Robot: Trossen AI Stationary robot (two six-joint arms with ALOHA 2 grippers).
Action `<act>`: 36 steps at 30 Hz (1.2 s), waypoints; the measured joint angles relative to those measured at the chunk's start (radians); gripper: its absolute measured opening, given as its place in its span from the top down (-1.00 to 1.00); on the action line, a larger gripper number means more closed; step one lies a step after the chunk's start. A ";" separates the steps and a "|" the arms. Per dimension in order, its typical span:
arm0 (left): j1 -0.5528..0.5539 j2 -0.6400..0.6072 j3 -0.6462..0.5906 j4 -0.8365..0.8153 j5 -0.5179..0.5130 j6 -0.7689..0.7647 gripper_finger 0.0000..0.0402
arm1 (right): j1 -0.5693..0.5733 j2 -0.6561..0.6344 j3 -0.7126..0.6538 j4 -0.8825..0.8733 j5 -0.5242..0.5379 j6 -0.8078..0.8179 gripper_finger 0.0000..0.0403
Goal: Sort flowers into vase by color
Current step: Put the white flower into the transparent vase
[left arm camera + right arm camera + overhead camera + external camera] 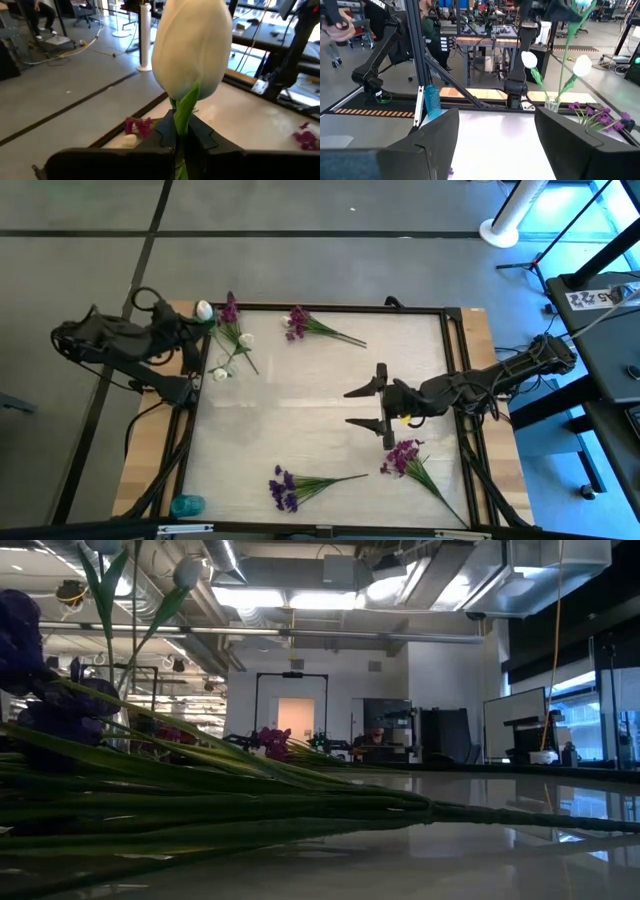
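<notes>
White bud flower (192, 47) is in my left gripper (182, 137), pinched on the stem just under the bloom, at the table's far-left corner w/ the glass vase (551, 104) and other white buds (232, 355) just beside it. It looks light and floppy w/ a bruisable head, so I'd judge the stem is the only sane place to hold. My right gripper (375, 405) hangs mid-table, fingers spread wide and empty, w/ a purple sprig (405, 457) just beside it; I'd take that mid-stem too.

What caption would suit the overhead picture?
Left pincer shut on a white flower at the table's corner; right pincer open above the middle.
</notes>
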 joint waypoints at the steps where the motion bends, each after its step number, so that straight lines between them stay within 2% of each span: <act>1: 0.000 0.000 0.008 -0.002 0.000 0.009 0.96 | 0.000 0.000 0.000 -0.005 0.000 0.006 -0.29; 7: 0.000 0.000 0.110 -0.002 -0.021 0.065 0.96 | 0.000 0.000 0.000 -0.012 0.008 0.009 -0.29; 12: 0.000 -0.022 0.165 -0.104 0.031 -0.007 0.96 | 0.000 0.000 0.000 -0.029 0.026 0.024 -0.29; 23: 0.000 -0.052 0.015 -0.123 0.011 -0.083 0.95 | 0.000 0.000 -0.001 -0.067 0.028 0.036 -0.29; 30: 0.000 -0.050 -0.093 -0.138 -0.008 -0.080 0.91 | 0.000 0.005 -0.002 -0.205 0.044 0.036 -0.29; 33: 0.000 -0.049 -0.093 -0.143 0.027 -0.072 0.80 | 0.000 0.014 -0.003 -0.218 0.074 0.036 -0.29; 36: 0.000 -0.047 -0.060 -0.178 0.129 -0.058 0.64 | -0.002 0.024 -0.002 -0.207 0.079 0.044 -0.29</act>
